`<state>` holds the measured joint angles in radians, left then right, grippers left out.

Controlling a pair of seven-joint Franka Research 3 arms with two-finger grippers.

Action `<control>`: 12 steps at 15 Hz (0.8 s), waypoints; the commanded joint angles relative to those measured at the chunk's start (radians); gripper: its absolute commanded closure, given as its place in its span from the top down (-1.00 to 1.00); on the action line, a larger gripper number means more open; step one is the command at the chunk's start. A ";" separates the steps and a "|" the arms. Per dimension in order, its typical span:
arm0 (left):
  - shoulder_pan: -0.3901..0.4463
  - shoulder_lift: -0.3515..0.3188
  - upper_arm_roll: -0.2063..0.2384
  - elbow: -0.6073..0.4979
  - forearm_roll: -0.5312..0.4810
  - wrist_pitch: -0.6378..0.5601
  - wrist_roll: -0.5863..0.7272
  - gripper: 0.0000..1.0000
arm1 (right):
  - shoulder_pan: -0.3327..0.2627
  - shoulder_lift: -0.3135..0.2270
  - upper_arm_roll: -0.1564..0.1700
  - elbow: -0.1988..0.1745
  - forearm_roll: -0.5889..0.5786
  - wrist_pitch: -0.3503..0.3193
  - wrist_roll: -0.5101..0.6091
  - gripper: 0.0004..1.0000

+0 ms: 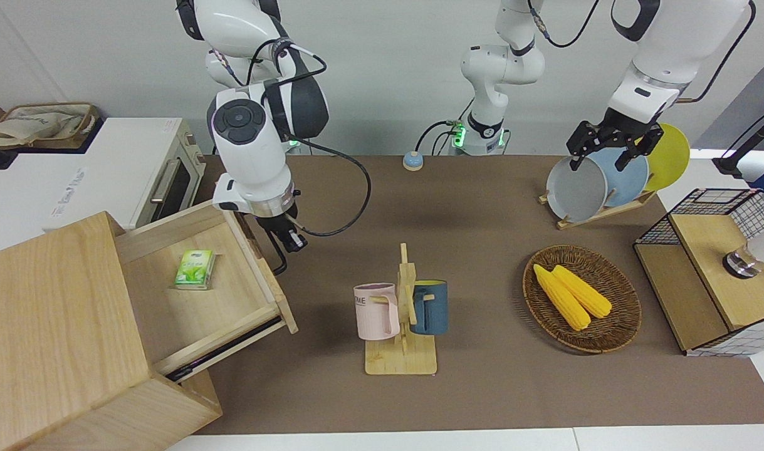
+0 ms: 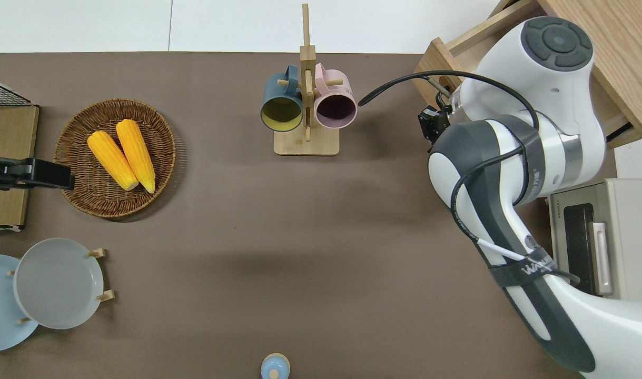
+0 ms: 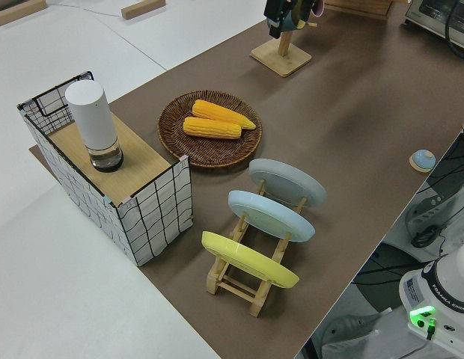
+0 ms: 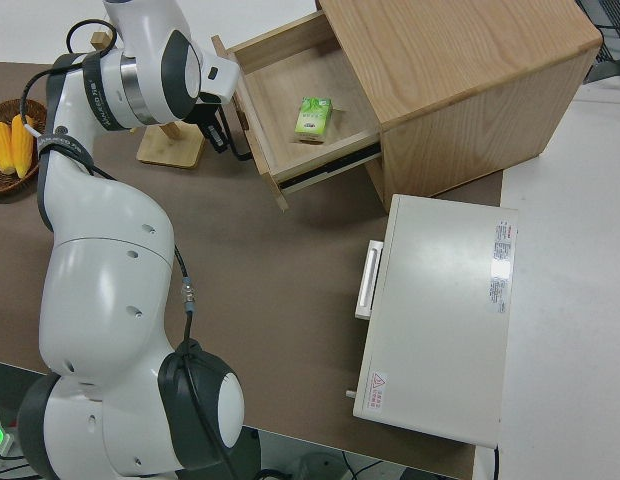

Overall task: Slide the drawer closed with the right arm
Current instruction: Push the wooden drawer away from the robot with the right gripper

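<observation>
The drawer [image 1: 231, 300] of the pale wood cabinet [image 1: 49, 326] stands partly open at the right arm's end of the table, with a green packet [image 1: 194, 277] lying in it. It also shows in the overhead view [image 2: 447, 47] and the right side view [image 4: 290, 110]. My right gripper [image 1: 281, 247] is down against the drawer's front panel [image 1: 267, 275], on the side facing the mug rack; it also shows in the right side view [image 4: 222, 130]. The black bar handle is partly hidden by the gripper. My left arm is parked, with its gripper [image 1: 607, 153] open.
A wooden mug rack [image 1: 402, 313] with a pink and a blue mug stands close to the drawer front. A basket of corn [image 1: 581, 299], a plate rack [image 1: 598, 178] and a wire-grid box [image 1: 714, 269] are toward the left arm's end. A toaster oven [image 1: 137, 169] stands beside the cabinet.
</observation>
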<state>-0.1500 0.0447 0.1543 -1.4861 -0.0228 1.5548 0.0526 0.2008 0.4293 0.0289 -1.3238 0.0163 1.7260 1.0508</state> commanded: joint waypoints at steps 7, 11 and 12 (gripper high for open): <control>-0.017 0.012 0.016 0.020 0.014 0.001 0.006 1.00 | -0.047 0.003 -0.020 -0.002 0.005 0.058 -0.136 -1.00; -0.017 0.012 0.016 0.020 0.015 0.001 0.006 1.00 | -0.058 0.003 -0.041 -0.002 0.005 0.072 -0.141 -1.00; -0.017 0.012 0.016 0.020 0.014 0.001 0.006 0.99 | -0.063 0.003 -0.046 -0.002 0.005 0.078 -0.140 -1.00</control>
<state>-0.1500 0.0447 0.1543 -1.4861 -0.0228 1.5548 0.0526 0.1624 0.4293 -0.0090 -1.3237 0.0163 1.7735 0.9475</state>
